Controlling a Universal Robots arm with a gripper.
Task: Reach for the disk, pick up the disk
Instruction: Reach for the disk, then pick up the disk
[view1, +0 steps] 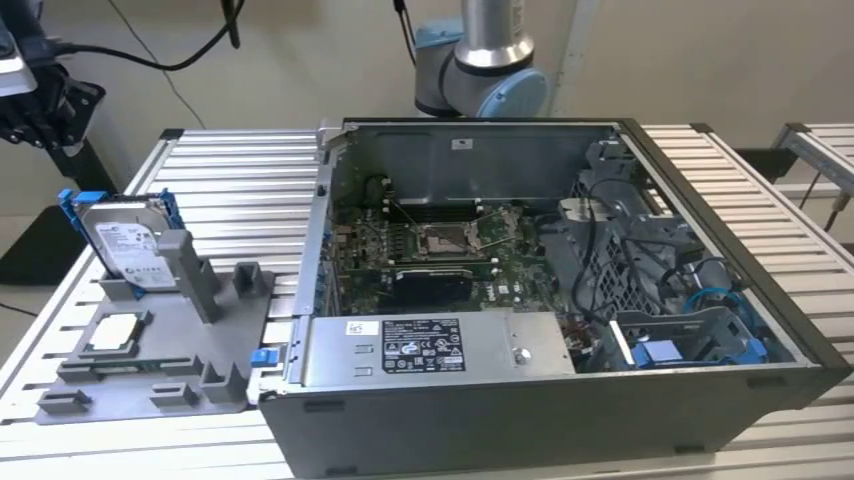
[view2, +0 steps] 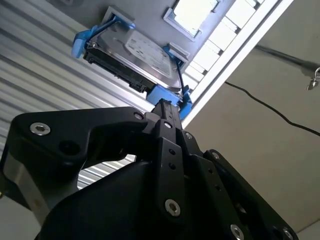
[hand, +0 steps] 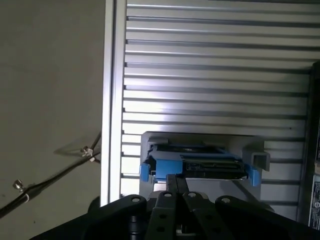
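The disk (view1: 127, 240) is a silver hard drive with a white label and blue rails. It stands on edge in a slot of the grey holder (view1: 160, 365) at the exterior view's left. My black gripper (view1: 24, 115) hangs at the upper left edge of the exterior view, well above the disk and apart from it. In both wrist views the disk (view2: 140, 52) (hand: 200, 165) lies just beyond the fingertips (view2: 165, 106) (hand: 172, 181). The two fingers are pressed together with nothing between them.
A small square silver chip (view1: 114, 330) lies on the grey holder in front of the disk. An open computer case (view1: 534, 300) fills the middle of the slatted metal table (view1: 227, 160). The arm's base (view1: 481, 75) stands behind the case. A cable (hand: 45, 182) runs on the floor beside the table.
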